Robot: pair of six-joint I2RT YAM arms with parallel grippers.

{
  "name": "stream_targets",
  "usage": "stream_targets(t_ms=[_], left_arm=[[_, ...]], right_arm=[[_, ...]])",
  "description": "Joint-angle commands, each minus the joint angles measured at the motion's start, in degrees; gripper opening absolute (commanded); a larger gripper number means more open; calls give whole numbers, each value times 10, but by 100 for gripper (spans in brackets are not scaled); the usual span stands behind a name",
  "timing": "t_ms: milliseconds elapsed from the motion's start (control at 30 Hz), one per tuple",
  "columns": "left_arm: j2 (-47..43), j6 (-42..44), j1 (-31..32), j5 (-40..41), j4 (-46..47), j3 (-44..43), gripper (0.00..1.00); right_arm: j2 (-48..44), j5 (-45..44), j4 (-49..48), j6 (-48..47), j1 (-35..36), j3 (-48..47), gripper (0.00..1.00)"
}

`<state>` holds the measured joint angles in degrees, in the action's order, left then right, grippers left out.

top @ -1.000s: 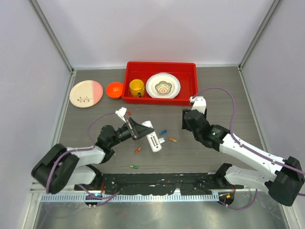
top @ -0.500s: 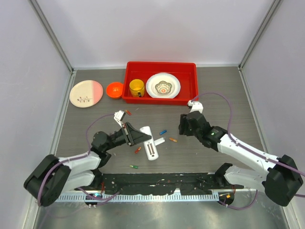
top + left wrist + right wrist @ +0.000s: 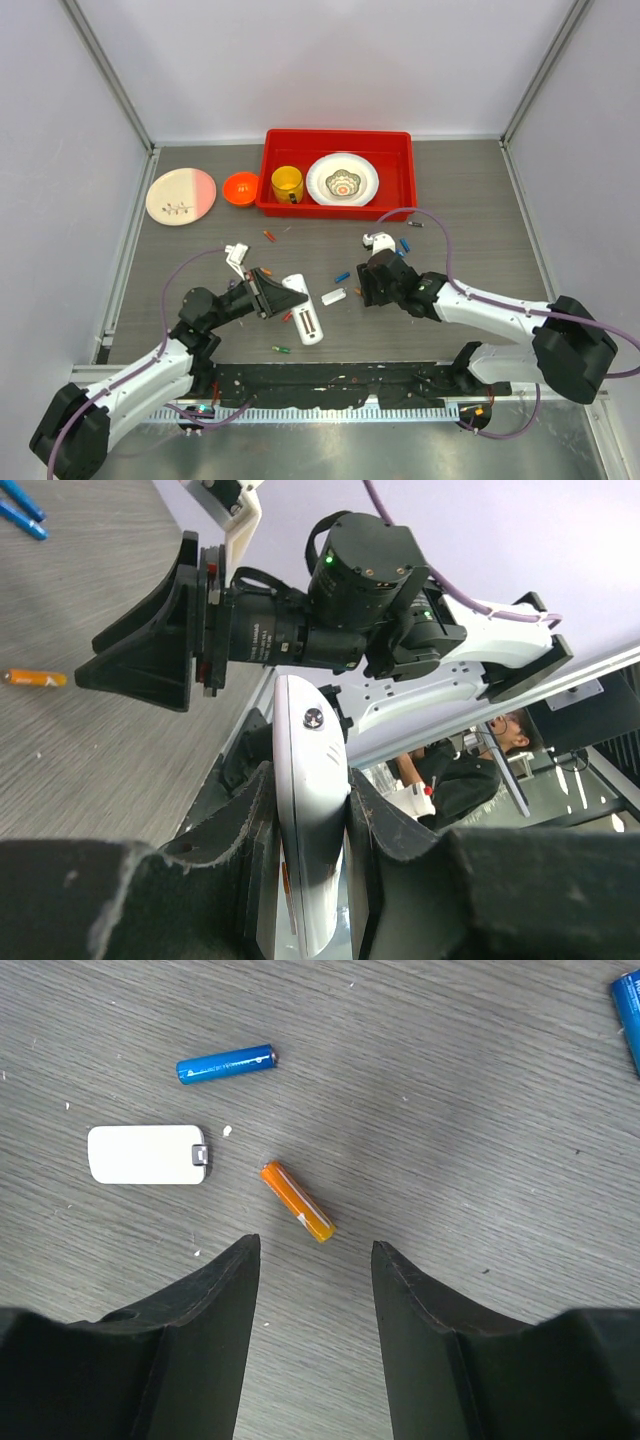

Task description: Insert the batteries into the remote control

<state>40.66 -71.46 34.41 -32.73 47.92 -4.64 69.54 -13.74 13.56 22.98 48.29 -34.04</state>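
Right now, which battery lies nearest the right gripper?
The orange battery, lying just ahead of the right gripper and its open fingers. The blue battery lies farther off, past the white back cover.

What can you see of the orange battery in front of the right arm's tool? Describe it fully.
The orange battery is a slim little cylinder, orange with a pale band near its yellower end. It lies flat and diagonal on the grey wood-grain table, just ahead of the open right tool, touching nothing. A white cover and a blue battery lie nearby, both apart from it.
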Motion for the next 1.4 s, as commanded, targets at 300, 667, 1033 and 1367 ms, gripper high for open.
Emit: stream_targets(t_ms=[300, 667, 1033, 1367], left_arm=[[0, 22, -1, 12, -36, -1, 0], [13, 27, 0, 14, -33, -5, 0], [28, 33, 0, 5, -34, -12, 0], [40, 33, 0, 1, -27, -12, 0]], right_arm=[[57, 6, -57, -25, 6, -8, 47], [85, 13, -68, -19, 6, -3, 43], [86, -3, -64, 20, 6, 12, 25], [88, -8, -66, 24, 6, 10, 33]])
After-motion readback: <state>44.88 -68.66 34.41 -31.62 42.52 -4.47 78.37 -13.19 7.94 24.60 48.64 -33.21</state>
